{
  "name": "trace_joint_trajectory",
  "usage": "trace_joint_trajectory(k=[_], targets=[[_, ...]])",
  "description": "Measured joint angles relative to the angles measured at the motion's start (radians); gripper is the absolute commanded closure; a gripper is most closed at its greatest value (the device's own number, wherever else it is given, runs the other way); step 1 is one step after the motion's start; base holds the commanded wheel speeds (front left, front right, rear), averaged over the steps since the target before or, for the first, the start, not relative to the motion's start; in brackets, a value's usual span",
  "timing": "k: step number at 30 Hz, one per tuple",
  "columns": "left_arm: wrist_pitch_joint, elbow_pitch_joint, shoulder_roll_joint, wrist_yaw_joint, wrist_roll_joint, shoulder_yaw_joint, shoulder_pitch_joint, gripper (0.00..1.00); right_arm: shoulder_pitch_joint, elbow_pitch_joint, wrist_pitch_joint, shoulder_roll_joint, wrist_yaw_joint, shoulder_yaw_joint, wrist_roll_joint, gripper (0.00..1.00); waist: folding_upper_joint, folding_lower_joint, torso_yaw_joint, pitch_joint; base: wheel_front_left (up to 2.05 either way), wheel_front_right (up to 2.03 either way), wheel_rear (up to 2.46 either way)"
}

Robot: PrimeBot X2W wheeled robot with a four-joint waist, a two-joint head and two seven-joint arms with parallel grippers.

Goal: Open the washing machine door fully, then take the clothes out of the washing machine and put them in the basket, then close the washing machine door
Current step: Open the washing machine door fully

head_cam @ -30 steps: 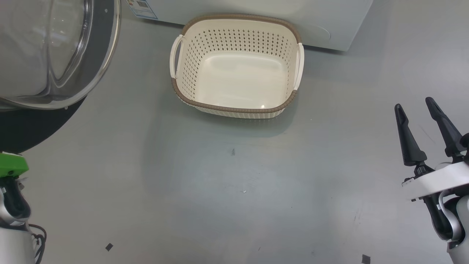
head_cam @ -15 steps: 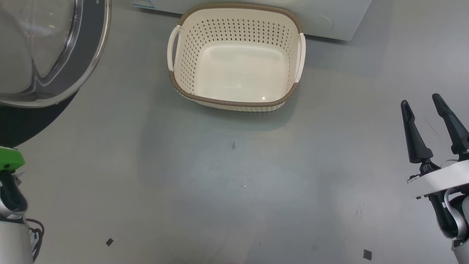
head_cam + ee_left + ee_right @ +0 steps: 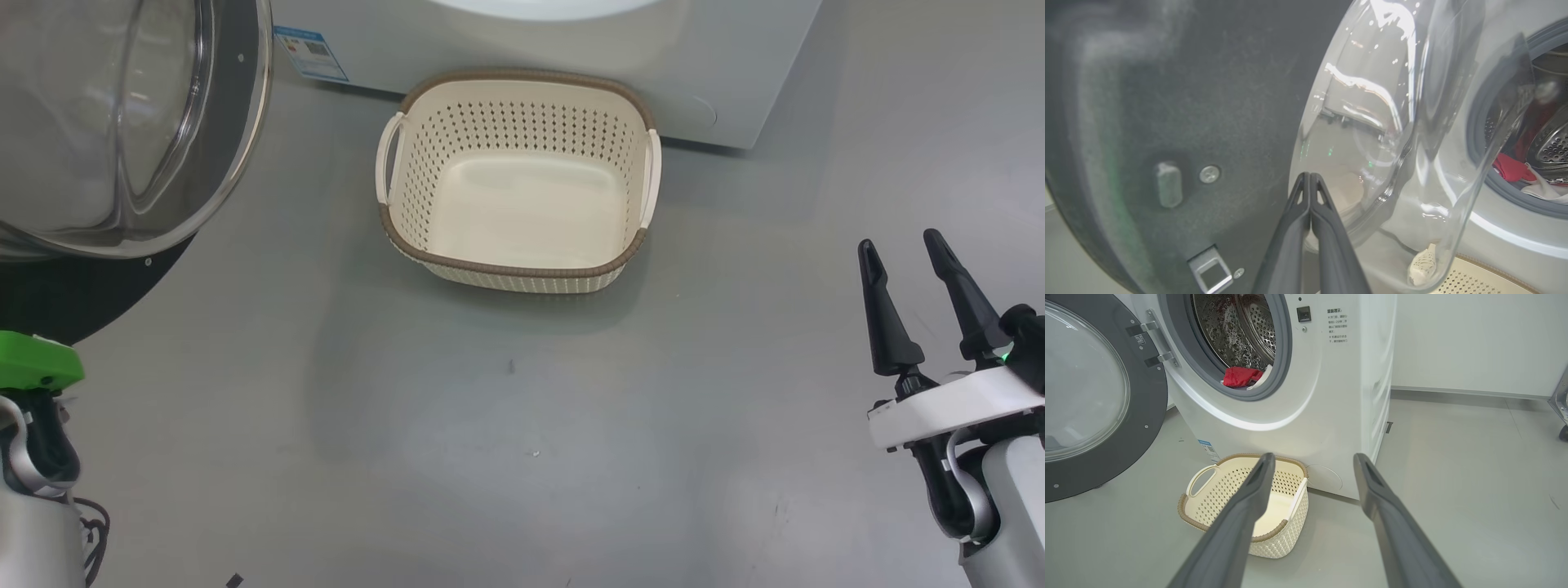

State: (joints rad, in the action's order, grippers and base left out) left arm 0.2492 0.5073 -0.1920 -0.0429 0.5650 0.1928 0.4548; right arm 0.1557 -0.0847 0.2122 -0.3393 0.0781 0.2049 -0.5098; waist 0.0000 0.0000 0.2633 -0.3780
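Observation:
The washing machine (image 3: 1331, 375) is white, and its door (image 3: 1094, 396) hangs swung wide to the left, black rim around a clear glass bowl. Red and white clothes (image 3: 1241, 375) lie at the drum's front lip. On the floor against the machine's foot stands the cream basket (image 3: 1224, 486), with nothing in it. My right gripper (image 3: 1313, 457) is open and holds nothing, off to the basket's right (image 3: 514, 269). My left gripper (image 3: 1309, 175) is shut and holds nothing. It points at the door's inner face (image 3: 1167, 122) where rim meets glass; contact is unclear. The clothes (image 3: 1511, 167) show past the glass.
Grey floor spreads in front of the basket. A blue label (image 3: 312, 51) sits low on the machine's front. A white wall runs behind on the right, with a caster wheel (image 3: 1563, 433) at the far right. A cable (image 3: 90, 531) hangs by my left arm.
The head camera has shifted, so the basket sits lower in its view and more of the machine's front shows. The right gripper stays open. Nothing was taken hold of or let go.

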Motion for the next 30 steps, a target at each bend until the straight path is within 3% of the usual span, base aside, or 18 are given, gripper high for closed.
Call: trace_joint_trajectory(k=[17, 30], targets=[[0.000, -0.015, 0.044, 0.081, -0.087, -0.134, -0.153, 1.00, -0.017, -0.096, 0.024, 0.090, -0.009, -0.007, -0.020, 0.00, 0.0000, 0.0000, -0.065, 0.205, 0.00, 0.00, 0.00], [0.000, -0.094, 0.074, 0.102, -0.103, -0.173, -0.298, 1.00, -0.061, -0.119, 0.031, 0.119, -0.014, 0.011, -0.019, 0.00, 0.0000, 0.0000, -0.156, 0.326, 0.00, 0.00, 0.00]])
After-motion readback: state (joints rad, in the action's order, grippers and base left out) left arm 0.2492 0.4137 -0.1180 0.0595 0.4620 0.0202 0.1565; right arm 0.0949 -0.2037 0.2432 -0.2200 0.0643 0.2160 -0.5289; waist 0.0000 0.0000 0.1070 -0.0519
